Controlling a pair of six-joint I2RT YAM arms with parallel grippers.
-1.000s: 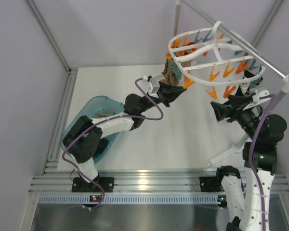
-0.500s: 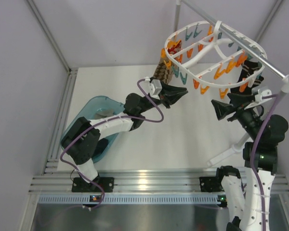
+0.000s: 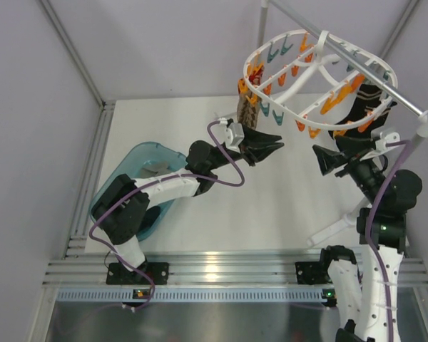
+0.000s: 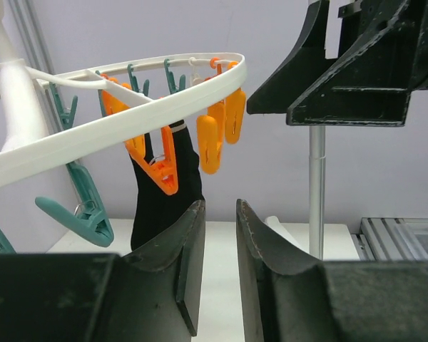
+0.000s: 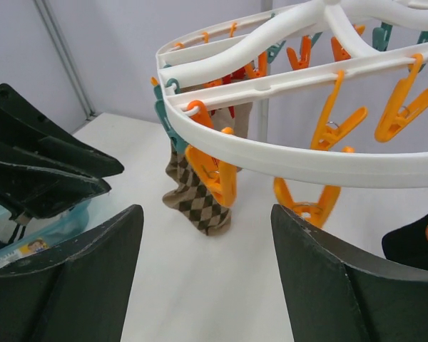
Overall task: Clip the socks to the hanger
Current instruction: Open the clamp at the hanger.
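The white oval hanger [image 3: 247,77] hangs from a metal rod [image 3: 342,53] above the far right of the white table [image 3: 200,128], and in the top view its ring looks tilted. Orange pegs [image 5: 335,117] and teal pegs [image 4: 85,214] dangle all along its rim and cross bars. A brown-and-beige patterned sock [image 3: 244,110] hangs from the ring's left end, clipped near an orange peg, its toe limp above the table. A black sock [image 3: 362,107] hangs from the right side of the ring, also pinched in an orange peg, as the left wrist view shows.

The left gripper [image 3: 277,148] sits just below and to the right of the patterned sock, apart from it and pointing toward the middle of the ring. Its fingers stand with only a narrow gap between them and grasp nothing. The right gripper [image 3: 319,162] is under the right half of the ring, facing the left one, beside the black sock. Its fingers are spread wide and empty, with the ring's rim and pegs just above them in the right wrist view.

A translucent teal tub [image 3: 139,160] rests on the table's left side beside the left arm, well apart from the hanger
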